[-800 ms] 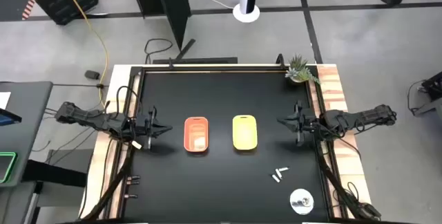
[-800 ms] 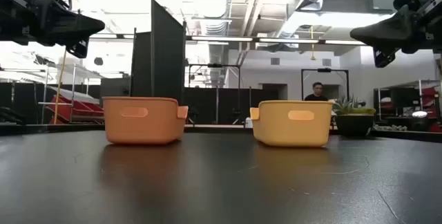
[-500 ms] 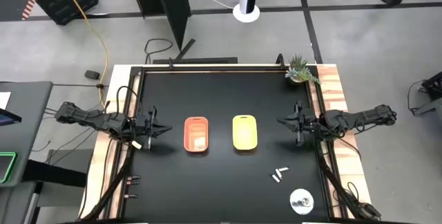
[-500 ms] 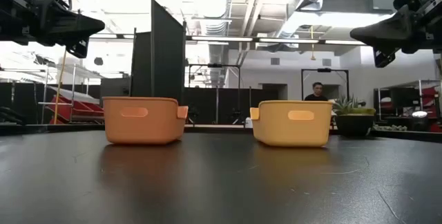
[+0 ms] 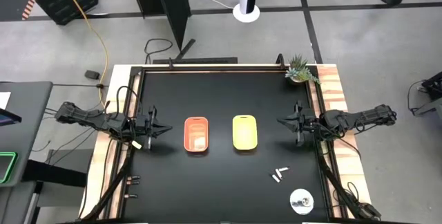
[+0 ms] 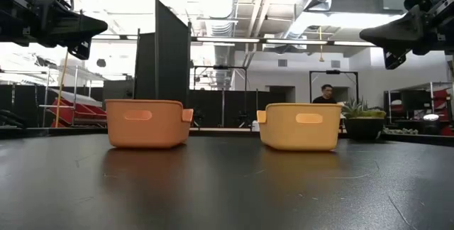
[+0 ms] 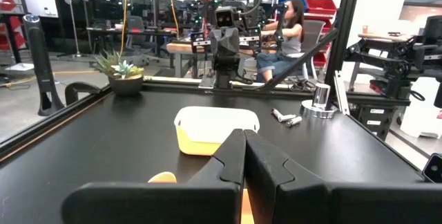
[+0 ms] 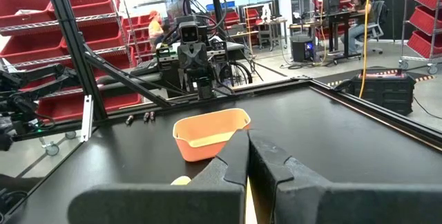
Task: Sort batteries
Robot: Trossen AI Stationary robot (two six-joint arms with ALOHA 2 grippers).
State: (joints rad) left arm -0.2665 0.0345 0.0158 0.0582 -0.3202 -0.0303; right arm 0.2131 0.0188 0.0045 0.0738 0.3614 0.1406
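Note:
Two or three small whitish batteries (image 5: pixel 280 175) lie loose on the black table toward its near right part, also seen past the yellow tray in the left wrist view (image 7: pixel 286 117). The orange tray (image 5: pixel 196 134) and the yellow tray (image 5: pixel 244 132) stand side by side at the table's middle. My left gripper (image 5: pixel 166 128) hovers left of the orange tray, shut and empty; its fingers meet in its wrist view (image 7: pixel 244 156). My right gripper (image 5: pixel 281 121) hovers right of the yellow tray, shut and empty (image 8: pixel 248 156). Both are well above the table in the low view.
A round silvery disc (image 5: pixel 301 200) sits near the table's near right corner. A small potted plant (image 5: pixel 300 70) stands at the far right corner. A raised frame runs around the table's edge. People sit at desks in the room beyond.

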